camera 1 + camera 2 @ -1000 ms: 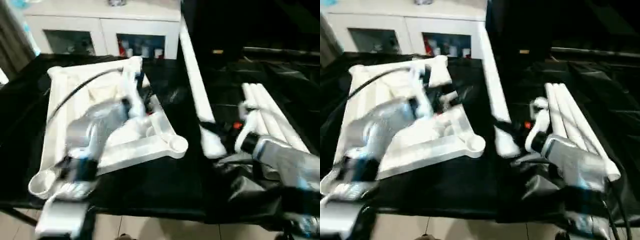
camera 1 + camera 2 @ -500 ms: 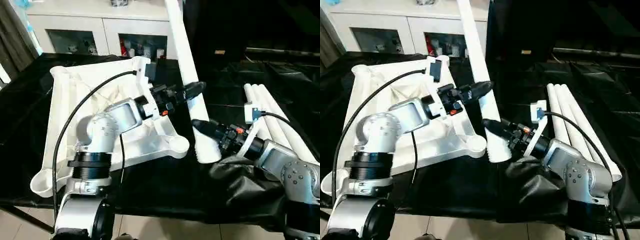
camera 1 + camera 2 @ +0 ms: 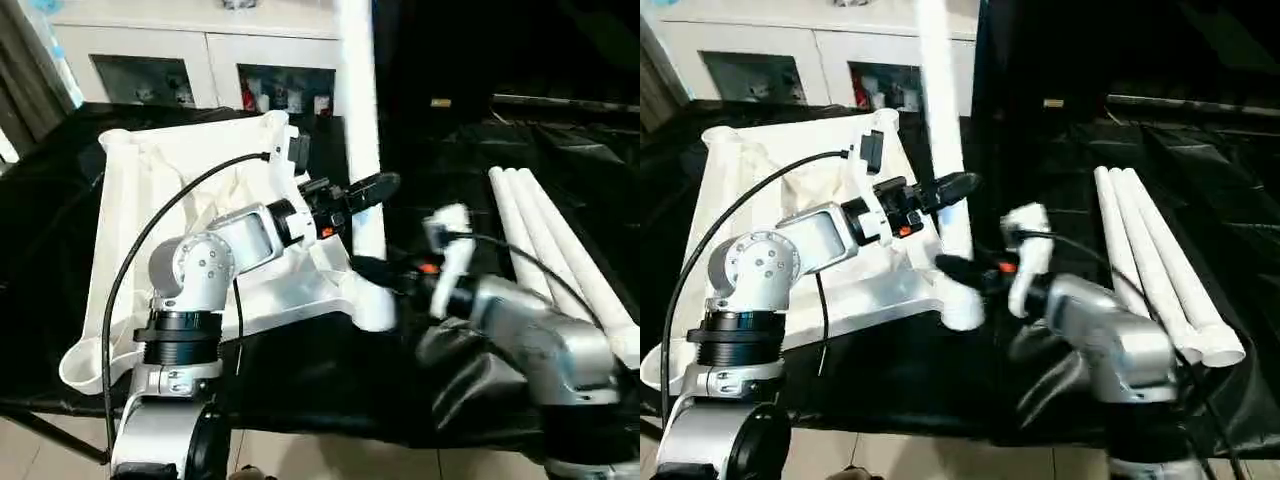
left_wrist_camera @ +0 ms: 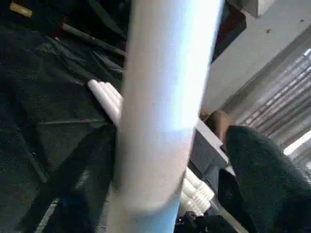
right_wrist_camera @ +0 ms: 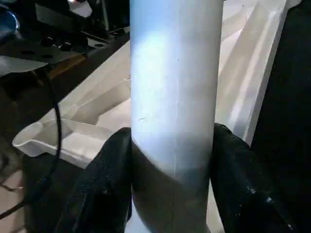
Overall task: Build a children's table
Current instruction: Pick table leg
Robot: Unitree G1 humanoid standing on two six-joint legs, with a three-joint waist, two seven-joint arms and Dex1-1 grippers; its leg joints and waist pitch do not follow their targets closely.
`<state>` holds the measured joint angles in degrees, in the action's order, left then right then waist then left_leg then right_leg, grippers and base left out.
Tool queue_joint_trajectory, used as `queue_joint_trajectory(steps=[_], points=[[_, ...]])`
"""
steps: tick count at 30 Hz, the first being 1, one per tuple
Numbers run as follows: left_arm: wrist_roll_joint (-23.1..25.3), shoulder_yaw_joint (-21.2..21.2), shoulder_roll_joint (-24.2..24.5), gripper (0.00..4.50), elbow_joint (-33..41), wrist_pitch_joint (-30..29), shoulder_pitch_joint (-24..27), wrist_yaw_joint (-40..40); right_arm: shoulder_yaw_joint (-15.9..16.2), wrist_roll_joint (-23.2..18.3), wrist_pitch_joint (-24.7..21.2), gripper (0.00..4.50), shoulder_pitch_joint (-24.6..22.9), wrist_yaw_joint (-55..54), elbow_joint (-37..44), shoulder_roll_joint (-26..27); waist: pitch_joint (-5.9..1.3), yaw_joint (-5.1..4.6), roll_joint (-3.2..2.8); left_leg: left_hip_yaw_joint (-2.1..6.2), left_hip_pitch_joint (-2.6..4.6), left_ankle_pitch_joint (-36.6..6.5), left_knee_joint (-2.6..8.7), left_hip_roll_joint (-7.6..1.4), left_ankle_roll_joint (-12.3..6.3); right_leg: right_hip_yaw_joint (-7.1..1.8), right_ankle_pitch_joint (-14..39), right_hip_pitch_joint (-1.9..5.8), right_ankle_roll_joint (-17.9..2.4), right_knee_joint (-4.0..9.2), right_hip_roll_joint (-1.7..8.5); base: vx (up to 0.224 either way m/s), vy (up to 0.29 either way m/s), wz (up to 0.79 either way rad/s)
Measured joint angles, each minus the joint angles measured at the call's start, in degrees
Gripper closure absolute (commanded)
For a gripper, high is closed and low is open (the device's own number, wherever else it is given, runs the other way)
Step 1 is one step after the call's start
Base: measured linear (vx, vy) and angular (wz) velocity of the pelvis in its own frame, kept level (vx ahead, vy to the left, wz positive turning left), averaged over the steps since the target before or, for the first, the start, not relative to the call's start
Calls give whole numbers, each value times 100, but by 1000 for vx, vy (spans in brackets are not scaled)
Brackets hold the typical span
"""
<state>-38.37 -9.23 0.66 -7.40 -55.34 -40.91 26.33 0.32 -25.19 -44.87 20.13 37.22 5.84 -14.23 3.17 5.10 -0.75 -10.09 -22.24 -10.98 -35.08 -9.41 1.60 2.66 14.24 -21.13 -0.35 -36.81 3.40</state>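
Now the held leg (image 3: 360, 120) is stood much nearer upright than half a second ago, and its lower end has been carried from the black surface (image 3: 470, 160) over to the near corner socket of the tabletop (image 3: 150, 190). That suggests the first leg is being lined up for threading, though whether its end is already seated in the socket cannot be told, since the right arm is blurred there.

The right claw (image 5: 170, 160) is closed on the leg close to its lower end, one black finger against each side of the tube. The left claw (image 3: 365, 188) is set higher on the same leg with a finger either side of the tube; contact is not plainly seen, so its grip cannot be told.

The left forearm is reached across the upturned tabletop, with the wrist bent toward the leg. The right forearm is brought in low from the right, with the claw pointed toward the socket corner.

The three spare legs (image 3: 1150, 265) are laid side by side on the surface, well apart to the right. The ribbed underside of the tabletop is turned up.
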Motion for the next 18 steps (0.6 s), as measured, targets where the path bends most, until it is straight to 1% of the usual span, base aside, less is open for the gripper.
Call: queue_joint_trajectory(steps=[1, 2, 6, 8, 15, 17, 18], points=[[17, 1, -4, 113, 0, 24, -1, -48, 25, 37, 19, 264, 18, -50, 0, 5, 1, 3, 1, 0, -1, 0, 2, 0, 0, 0, 0, 0, 1, 3, 0, 0, 0, 0], [48, 2, -11, 113, -1, 38, -1, -77, 28, 61, 30, 264, 28, -72, 0, 5, 1, 4, 1, 0, -2, 0, 5, 1, 0, 0, -1, 0, 1, 7, 0, 0, 0, 0], [103, 5, -38, 153, -15, 65, -3, -185, 39, 184, 69, 264, 93, -199, 2, -27, 2, -5, 2, 0, -4, 0, 12, 2, -1, 0, -2, 0, 4, 17, 0, 0, 0, 0], [162, 29, -18, 164, -15, 94, -3, -187, 69, 236, 84, 264, 113, -209, 2, -39, 2, -7, 2, -1, -4, 0, 18, 2, -1, 1, -2, 0, 4, 18, 0, 0, 0, 0], [579, 523, 160, 223, -15, 443, 33, -163, 335, 516, 332, 264, 183, -299, 14, -241, 1, -2, 3, -1, -3, 1, 20, 2, -1, 0, -3, 1, 5, 24, -1, 0, 0, 0], [656, 581, 171, 246, -13, 544, 51, -125, 377, 585, 364, 264, 199, -307, 18, -263, 1, 2, 4, -1, -3, 1, 19, 2, -1, 1, -4, 2, 6, 23, -1, 0, 0, 0], [695, 612, 183, 250, -13, 591, 56, -96, 391, 617, 384, 264, 200, -312, 18, -263, 1, 2, 4, -1, -2, 1, 19, 2, -1, 0, -4, 2, 7, 23, -1, 0, 0, 0]])
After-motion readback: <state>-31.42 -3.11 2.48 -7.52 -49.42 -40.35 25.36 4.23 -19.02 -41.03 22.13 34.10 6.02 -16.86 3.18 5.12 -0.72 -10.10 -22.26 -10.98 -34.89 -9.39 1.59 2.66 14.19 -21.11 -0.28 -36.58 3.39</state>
